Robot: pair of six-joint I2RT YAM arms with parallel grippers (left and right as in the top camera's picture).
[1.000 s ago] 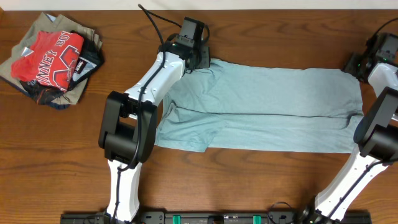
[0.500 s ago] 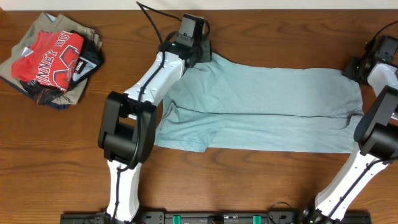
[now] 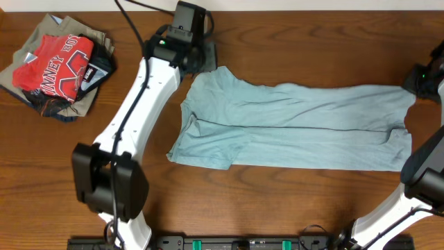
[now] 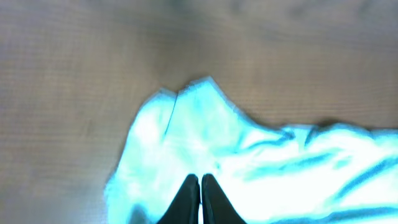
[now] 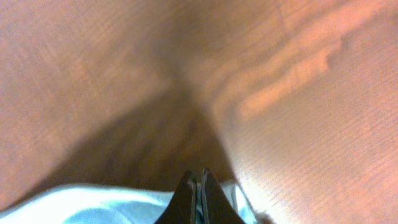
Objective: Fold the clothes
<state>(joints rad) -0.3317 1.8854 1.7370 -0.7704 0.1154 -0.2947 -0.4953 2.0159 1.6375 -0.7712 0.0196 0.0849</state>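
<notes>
Overhead view first. Counts one pale blue-grey garment as the clothes, spread wide over the middle and right of the table, running left to right, wrinkled, with a lengthwise crease across it.

Finds the left gripper at the far left corner of the clothes, clenched on a raised peak of fabric. Checks this from the left wrist: fingertips pressed together, cloth bunched around them. Finds the right gripper at the far right corner, likewise clenched. Sees pale cloth at its tips from the right wrist and reads that as a grasp on the corner, though blurred.

Judged step: securing both far corners ahead of a fold. Next, probably: open the left gripper, then close it again, with the clothes still spread flat. Risks a skewed fold if done unevenly.

Counted: one garment to fold. One separate pile at the far left of the table, well apart, with one red T-shirt on top and dark and khaki pieces beneath, number unclear. Two grippers.
</notes>
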